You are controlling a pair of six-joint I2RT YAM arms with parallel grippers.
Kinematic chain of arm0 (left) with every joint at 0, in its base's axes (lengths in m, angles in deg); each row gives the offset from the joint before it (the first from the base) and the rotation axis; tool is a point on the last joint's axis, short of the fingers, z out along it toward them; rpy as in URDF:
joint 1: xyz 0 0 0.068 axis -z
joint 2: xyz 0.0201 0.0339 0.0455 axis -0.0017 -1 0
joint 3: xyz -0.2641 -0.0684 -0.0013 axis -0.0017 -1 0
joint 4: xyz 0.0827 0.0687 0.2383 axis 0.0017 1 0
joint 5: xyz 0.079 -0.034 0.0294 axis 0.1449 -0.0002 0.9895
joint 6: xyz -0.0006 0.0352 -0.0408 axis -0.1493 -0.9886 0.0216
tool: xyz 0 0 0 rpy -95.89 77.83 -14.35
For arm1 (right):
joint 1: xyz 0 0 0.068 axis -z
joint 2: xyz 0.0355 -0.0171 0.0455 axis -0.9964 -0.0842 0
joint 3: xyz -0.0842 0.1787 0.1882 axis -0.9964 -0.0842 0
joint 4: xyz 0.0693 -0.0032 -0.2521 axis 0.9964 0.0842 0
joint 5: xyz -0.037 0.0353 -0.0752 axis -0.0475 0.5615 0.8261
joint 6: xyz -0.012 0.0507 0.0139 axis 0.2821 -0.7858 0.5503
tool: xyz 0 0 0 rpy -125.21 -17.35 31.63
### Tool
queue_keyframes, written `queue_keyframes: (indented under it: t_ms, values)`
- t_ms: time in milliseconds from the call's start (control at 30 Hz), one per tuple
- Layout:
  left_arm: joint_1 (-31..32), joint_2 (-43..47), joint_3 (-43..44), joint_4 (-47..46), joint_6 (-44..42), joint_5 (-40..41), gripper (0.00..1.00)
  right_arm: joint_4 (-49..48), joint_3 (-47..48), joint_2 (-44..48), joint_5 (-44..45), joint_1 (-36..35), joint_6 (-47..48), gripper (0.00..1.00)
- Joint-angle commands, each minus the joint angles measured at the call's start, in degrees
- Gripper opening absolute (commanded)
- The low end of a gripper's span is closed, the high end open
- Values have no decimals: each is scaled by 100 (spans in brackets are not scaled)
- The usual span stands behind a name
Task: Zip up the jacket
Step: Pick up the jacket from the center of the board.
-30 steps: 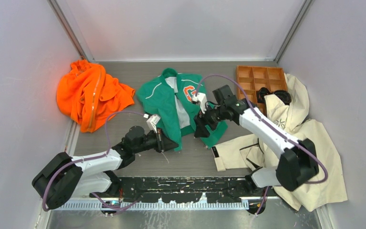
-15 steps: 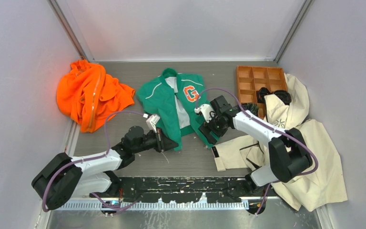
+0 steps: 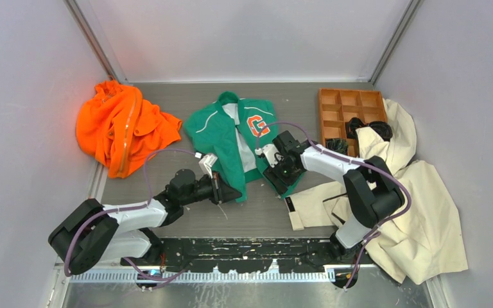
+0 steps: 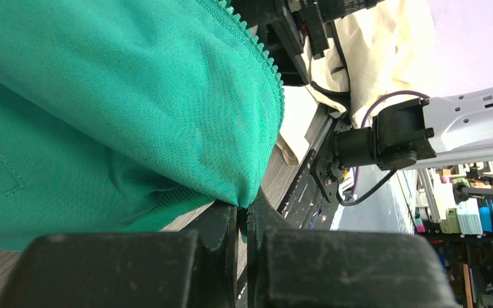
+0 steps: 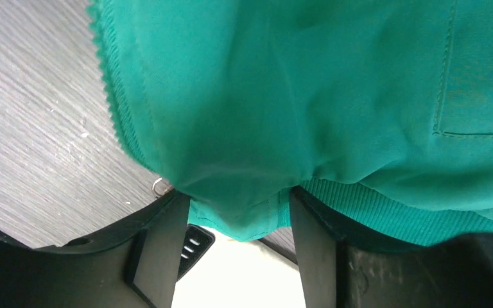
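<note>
The green jacket (image 3: 228, 138) lies open on the table with its orange "G" patch (image 3: 257, 125) and pale lining showing. My left gripper (image 3: 232, 193) is shut on the bottom corner of the jacket's left front panel; in the left wrist view (image 4: 244, 215) green cloth is pinched between the jaws, with zipper teeth (image 4: 264, 61) running along the edge above. My right gripper (image 3: 276, 177) is at the bottom corner of the right front panel. In the right wrist view (image 5: 237, 240) its fingers (image 5: 160, 247) stand wide apart with the green hem (image 5: 244, 218) hanging between them and zipper teeth (image 5: 112, 90) at the left.
A bright orange garment (image 3: 125, 128) lies at the back left. A cream coat (image 3: 417, 199) spreads over the right side, close to my right arm. A brown compartment tray (image 3: 343, 106) holding black items stands at the back right. Grey walls enclose the table.
My right gripper has come down and nearer, from beside the G patch to the right panel's bottom hem. My left gripper keeps its hold and has barely moved.
</note>
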Motion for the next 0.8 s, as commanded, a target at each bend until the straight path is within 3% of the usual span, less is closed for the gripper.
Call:
queue_keyframes:
  t_ms: [0,433,600,767]
  values:
    - [-23,27,5,-571,-15,-88,0,-69,290,-134,16,-21,-115,59]
    - [-47,93,-50,-549,-15,-77,0,46,364,-5,-358,1,-114,20]
    - [-47,152,-29,-494,-15,-91,0,134,372,190,-781,167,-109,20]
    - [-47,187,41,-393,-39,-112,0,201,394,76,-807,219,-111,30]
